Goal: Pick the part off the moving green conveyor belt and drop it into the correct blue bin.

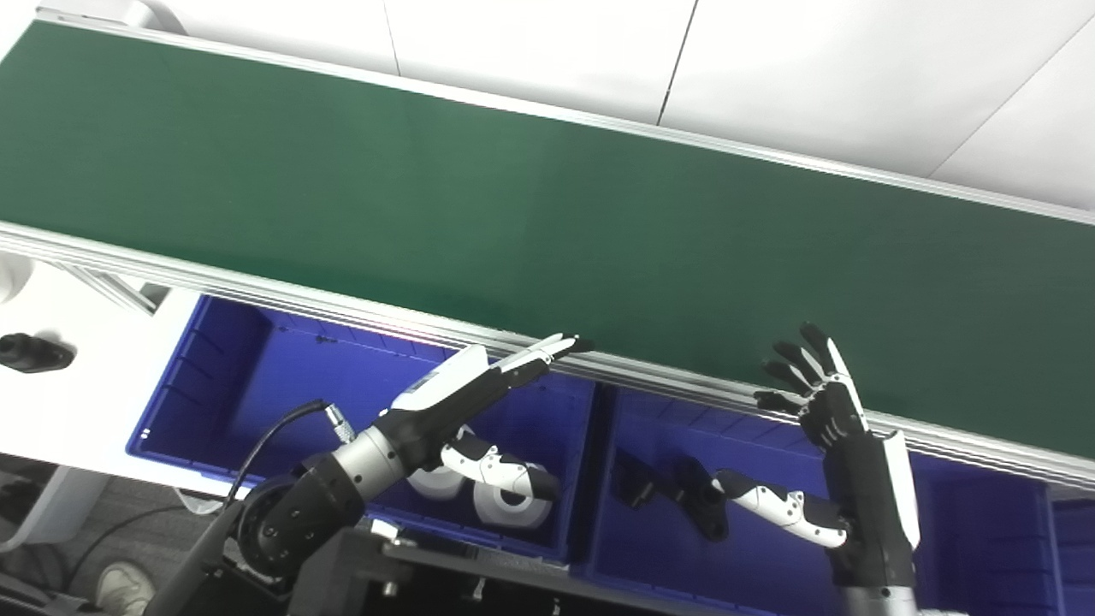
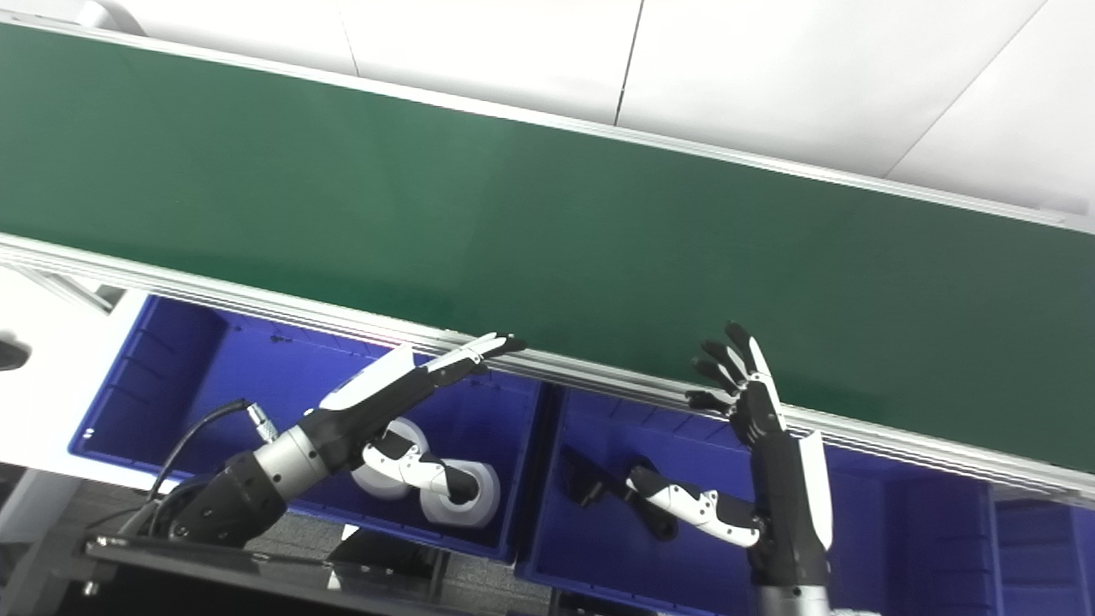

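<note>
Conveyor belt (image 1: pixel 547 214), blue bins (image 1: pixel 257 385), no readable writing

White wall panels (image 1: pixel 530 43) behind; black knob (image 1: pixel 30 352) on white table (image 1: pixel 77 402) left; shoe (image 1: pixel 120 589) on floor

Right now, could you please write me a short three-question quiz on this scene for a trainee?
1. True or false: a part lies on the green belt.
2. Which blue bin holds the white parts: A) the left bin, B) the middle bin?
3. Fill in: both the left hand and the right hand are ____.

Key: 1 false, none shows on the visible belt; 2 A; 3 open.
</note>
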